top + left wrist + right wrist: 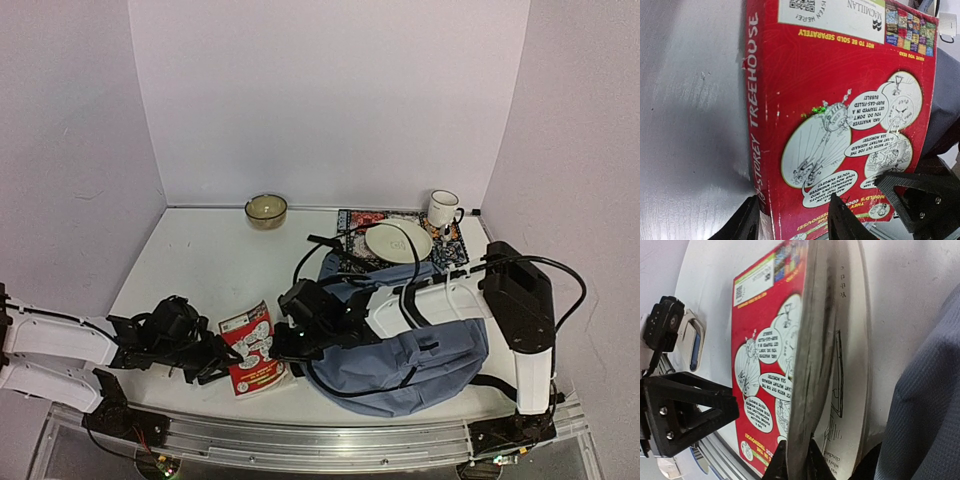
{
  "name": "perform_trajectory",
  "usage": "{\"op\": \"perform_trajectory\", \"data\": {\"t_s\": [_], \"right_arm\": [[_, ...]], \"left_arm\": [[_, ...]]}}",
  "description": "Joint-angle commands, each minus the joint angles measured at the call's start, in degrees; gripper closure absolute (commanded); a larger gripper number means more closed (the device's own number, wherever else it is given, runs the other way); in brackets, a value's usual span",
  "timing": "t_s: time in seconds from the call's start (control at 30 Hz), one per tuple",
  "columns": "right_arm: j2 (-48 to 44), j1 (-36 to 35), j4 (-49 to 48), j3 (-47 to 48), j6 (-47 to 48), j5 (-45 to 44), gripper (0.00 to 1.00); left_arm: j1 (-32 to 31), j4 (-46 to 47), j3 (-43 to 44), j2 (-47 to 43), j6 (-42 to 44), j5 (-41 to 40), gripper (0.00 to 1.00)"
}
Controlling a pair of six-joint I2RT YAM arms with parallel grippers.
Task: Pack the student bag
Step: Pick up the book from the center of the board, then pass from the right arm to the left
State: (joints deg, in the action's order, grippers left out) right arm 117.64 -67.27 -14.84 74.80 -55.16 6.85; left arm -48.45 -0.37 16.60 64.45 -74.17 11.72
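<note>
Right pincer clamped tight on page edge of red book, near edge of counter. Left pincer half-spread, straddling spine corner, no squeeze seen. Bag just beside book at its 3 o'clock, long axis 9-to-3. Mouth hidden. Right arm nearer, likely its carry.

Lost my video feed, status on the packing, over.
Left gripper open, astride spine of red paperback book. Right gripper shut on its page edge. Large blue-grey fabric backpack beside it, book not inside. Right arm across backpack.

Bowl left; plate & mug on mat.
</note>
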Motion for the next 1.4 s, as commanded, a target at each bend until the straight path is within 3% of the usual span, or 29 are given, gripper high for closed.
{"op": "perform_trajectory", "data": {"t_s": [0.0,0.13,0.33,0.47,0.73,0.87,1.1,1.3,1.37], "right_arm": [[-4.26,0.11,-0.27,-0.61,3.06,1.85,1.00],[-9.28,0.71,-0.19,-1.14,6.05,2.32,1.00],[-15.70,2.01,-0.19,-1.80,10.33,4.83,1.00],[-18.28,2.90,-0.26,-1.95,12.70,7.78,1.00],[-22.90,3.88,-0.29,-3.59,16.85,10.77,1.00],[-23.80,3.88,-0.86,-3.66,18.08,12.75,1.00],[-25.15,3.93,-2.01,-3.26,18.81,13.95,1.00],[-24.32,3.90,-3.29,-1.95,18.60,14.34,1.00],[-23.62,3.88,-3.62,-1.22,18.52,14.35,1.00]], "left_arm": [[0.08,3.68,1.72,-3.66,0.80,-3.07,0.43],[3.99,-0.38,4.46,-6.00,5.72,-3.03,0.31],[15.06,-4.07,8.91,-8.24,15.63,4.49,0.20],[17.88,-5.51,12.99,-6.31,21.78,9.33,0.16],[27.30,-4.39,16.78,-7.89,27.68,28.10,0.16],[27.70,-2.79,16.97,-7.20,27.30,33.76,0.18],[27.80,-2.30,15.97,-7.19,26.14,34.38,0.23],[27.73,7.77,13.04,-8.72,18.63,38.14,0.38],[27.73,9.13,12.83,-10.08,17.19,37.84,0.48]]}}
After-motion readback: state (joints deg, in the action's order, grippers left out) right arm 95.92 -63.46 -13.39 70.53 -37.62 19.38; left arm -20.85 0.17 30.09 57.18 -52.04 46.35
